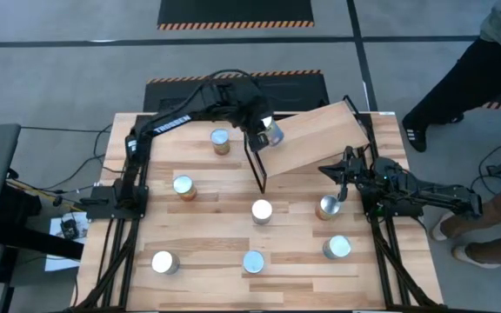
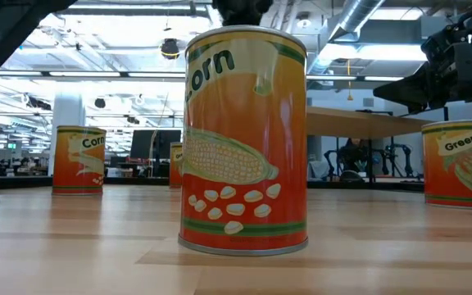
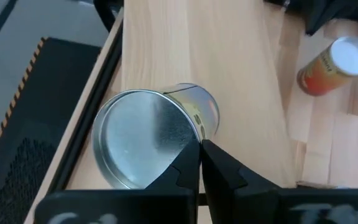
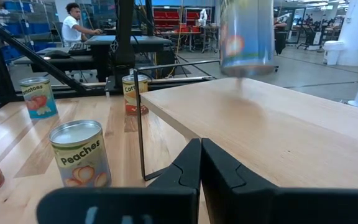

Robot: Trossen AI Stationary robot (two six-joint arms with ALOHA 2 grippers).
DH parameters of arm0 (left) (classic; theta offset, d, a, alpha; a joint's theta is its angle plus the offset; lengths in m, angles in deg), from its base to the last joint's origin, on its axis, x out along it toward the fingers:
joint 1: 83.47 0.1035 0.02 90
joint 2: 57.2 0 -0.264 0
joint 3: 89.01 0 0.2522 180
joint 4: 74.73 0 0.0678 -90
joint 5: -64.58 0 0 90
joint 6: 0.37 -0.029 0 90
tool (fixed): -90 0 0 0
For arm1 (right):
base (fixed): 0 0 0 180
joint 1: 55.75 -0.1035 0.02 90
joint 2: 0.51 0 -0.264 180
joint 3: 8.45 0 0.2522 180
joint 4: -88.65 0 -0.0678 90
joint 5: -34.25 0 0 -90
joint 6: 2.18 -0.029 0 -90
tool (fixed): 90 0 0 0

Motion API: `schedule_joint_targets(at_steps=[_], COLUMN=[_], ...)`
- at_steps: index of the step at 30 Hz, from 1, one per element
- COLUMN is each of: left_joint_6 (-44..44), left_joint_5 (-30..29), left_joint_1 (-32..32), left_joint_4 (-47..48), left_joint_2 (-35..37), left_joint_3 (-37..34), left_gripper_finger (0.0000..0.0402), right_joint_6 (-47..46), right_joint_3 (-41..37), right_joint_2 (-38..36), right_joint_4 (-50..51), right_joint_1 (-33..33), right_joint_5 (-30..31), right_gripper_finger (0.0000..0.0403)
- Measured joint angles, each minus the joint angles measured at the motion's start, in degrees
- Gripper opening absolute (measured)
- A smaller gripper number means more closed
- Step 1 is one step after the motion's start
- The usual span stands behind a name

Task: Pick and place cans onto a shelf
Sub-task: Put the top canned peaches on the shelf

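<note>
Altogether eight cans are in the high view. Seven stand upright on the slatted table: one far left, one left of centre, one in the middle, one right of it, and three along the near edge. The eighth can is held just above the single shelf, a tilted light-wood board at the far side of the table, at its end with the black frame.

Only the left arm is at work. The left gripper hovers at that shelf end; in its wrist view its fingers are pinched shut on the rim of the held can. The right gripper sits just beyond the right-hand table can, in front of the shelf's near edge, fingers closed and empty.

Between that gripper and the held can lies only bare board. A peaches can stands beside the frame post. In the low view a corn can fills the middle. Two people stand right of the table; a third person sits at a desk behind.
</note>
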Motion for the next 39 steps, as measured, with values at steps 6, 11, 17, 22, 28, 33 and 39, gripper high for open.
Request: schedule_joint_targets(at_steps=[6, 11, 17, 22, 28, 33, 39], left_joint_6=[0.15, 0.59, 0.46, 0.17, 0.15, 0.18, 0.22], left_joint_5=[-2.25, -2.79, -2.95, -2.93, -2.93, -2.93, -3.83], left_joint_1=[0.0, 0.0, 0.0, 0.0, 0.02, 0.02, 0.02], left_joint_4=[-0.19, 0.09, -1.46, -1.95, -2.06, -2.88, -3.06], left_joint_2=[-0.26, -0.26, -0.24, -0.18, -0.18, -0.18, -0.18], left_joint_3=[0.0, -0.04, -1.86, -1.84, -1.84, -1.84, -1.84], left_gripper_finger=[0.0, 0.0, 0.0, 0.0, 0.0, 0.0, 0.002], right_joint_6=[0.0, 0.0, 0.0, 0.0, 0.0, 0.0, 0.0], right_joint_3=[0.01, 0.0, 0.0, 0.0, 0.0, 0.02, 0.0], right_joint_2=[-0.01, 0.0, 0.0, -0.01, -0.02, 0.0, -0.01], right_joint_4=[-0.01, -0.02, 0.0, -0.01, -0.02, 0.0, -0.02], right_joint_1=[0.0, 0.0, 0.0, 0.0, 0.0, 0.0, 0.0], right_joint_5=[-0.04, -0.04, -0.04, -0.04, -0.04, -0.04, -0.03], right_gripper_finger=[0.0033, 0.0033, 0.0033, 0.0033, 0.0033, 0.0033, 0.0033])
